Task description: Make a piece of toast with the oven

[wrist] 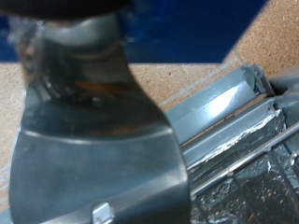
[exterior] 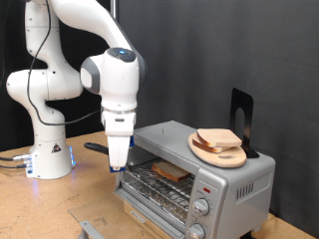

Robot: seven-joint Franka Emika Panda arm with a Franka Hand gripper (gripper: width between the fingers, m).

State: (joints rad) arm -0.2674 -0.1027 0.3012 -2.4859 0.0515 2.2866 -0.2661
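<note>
Oven [exterior: 204, 179]: silver toaster oven standing on the wooden bench [exterior: 40, 214], toward the exterior view's right, its long axis running from the left-centre toward the bottom right of that view. Its front faces the view's bottom left. Two round knobs [exterior: 202, 199] sit at the front's right end. The door [exterior: 150, 204] appears lowered, exposing the wire rack [exterior: 159, 182].

Piece of toast [exterior: 171, 170]: lying flat on the rack inside the cavity, browned, roughly square; no clear long axis can be made out.

Further bread slices [exterior: 217, 138] rest on a wooden board [exterior: 221, 154] on the oven's roof, toward its right end, beside a black upright stand [exterior: 240, 112].

Gripper [exterior: 118, 159]: pointing straight down at the oven's left front corner, fingertips level with the cavity opening. The toast lies just beside it, to the exterior view's right and inside the oven. The wrist view is filled by a blurred metal surface [wrist: 93, 131]; it is the blade of a spatula, which the parted fingers are grasping
</note>
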